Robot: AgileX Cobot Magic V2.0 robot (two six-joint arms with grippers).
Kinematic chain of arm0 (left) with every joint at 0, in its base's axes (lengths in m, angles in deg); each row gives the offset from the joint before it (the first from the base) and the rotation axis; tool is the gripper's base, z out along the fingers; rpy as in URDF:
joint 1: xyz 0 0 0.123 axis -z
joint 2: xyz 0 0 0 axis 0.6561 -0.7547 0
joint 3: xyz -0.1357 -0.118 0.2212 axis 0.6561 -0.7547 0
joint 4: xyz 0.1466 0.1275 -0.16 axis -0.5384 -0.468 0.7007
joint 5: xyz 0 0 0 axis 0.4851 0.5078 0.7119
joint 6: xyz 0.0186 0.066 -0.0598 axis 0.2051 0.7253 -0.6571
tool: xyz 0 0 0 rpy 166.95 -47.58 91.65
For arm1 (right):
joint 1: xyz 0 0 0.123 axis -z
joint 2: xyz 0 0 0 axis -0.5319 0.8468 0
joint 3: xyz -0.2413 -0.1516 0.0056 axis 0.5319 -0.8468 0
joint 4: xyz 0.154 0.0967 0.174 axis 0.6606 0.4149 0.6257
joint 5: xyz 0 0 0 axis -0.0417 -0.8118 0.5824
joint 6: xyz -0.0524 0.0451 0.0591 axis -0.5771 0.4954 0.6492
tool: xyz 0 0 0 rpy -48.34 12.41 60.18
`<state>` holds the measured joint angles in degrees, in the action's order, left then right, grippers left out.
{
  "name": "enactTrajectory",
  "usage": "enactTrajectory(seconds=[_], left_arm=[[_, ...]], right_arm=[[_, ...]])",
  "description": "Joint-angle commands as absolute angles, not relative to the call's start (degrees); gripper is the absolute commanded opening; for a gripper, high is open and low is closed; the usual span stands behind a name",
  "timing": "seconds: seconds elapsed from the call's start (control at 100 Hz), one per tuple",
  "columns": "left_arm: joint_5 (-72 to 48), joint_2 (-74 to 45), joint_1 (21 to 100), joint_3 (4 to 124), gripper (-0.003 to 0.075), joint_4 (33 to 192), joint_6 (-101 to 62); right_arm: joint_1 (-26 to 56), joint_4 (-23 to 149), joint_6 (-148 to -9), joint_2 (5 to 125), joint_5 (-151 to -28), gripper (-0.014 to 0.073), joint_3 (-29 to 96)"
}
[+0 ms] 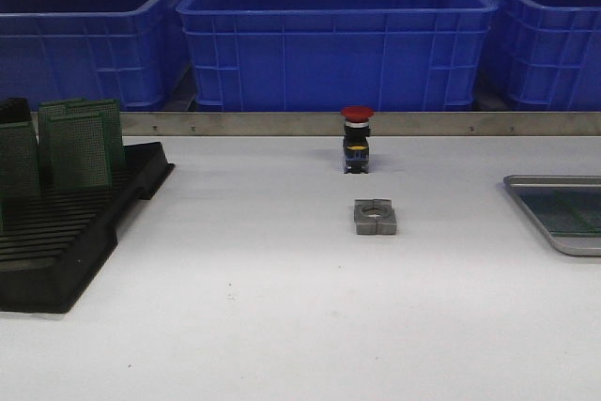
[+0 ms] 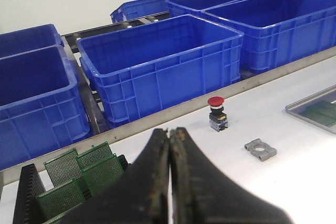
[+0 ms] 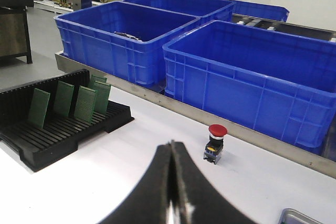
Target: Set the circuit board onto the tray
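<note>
A: What of my robot can I see?

B: Only the two grippers. My left gripper [image 2: 169,182] has black, matte fingers [image 2: 142,182], broad at the base, tapering to narrow tips.

A: The right?

B: My right gripper [image 3: 172,182] looks identical: black curved fingers [image 3: 197,198].

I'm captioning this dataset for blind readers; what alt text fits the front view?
A white table holds a black slotted rack of upright green circuit boards at left, a red-capped push button and grey metal block in the middle, and a silver tray at the right edge. Blue bins line the back.
</note>
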<state>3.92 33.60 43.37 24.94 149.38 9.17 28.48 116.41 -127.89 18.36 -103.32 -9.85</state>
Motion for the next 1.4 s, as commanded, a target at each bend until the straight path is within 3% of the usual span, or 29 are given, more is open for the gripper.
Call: enactTrajectory(seconds=[0.0,0.11,0.32,0.68,1.39], left_arm=[[-1.3,33.1,43.4,26.0,-0.0020,149.5,9.0],[-2.6,33.2,43.4,26.0,-0.0020,140.9,4.2],[-2.0,34.8,43.4,24.5,-0.0020,109.0,-36.9],[-26.6,42.7,43.8,6.4,-0.0020,81.2,-69.3],[-19.7,45.1,46.8,3.5,-0.0020,84.5,-64.2]], right_arm=[[28.4,118.5,-128.1,18.8,-101.9,-0.0061,-8.3],[28.4,118.5,-128.1,18.8,-101.9,-0.0061,-8.3],[28.4,118.5,-128.1,18.8,-101.9,-0.0061,-8.3],[28.4,118.5,-128.1,18.8,-101.9,-0.0061,-8.3],[28.4,118.5,-128.1,18.8,-103.3,-0.0061,-8.3]])
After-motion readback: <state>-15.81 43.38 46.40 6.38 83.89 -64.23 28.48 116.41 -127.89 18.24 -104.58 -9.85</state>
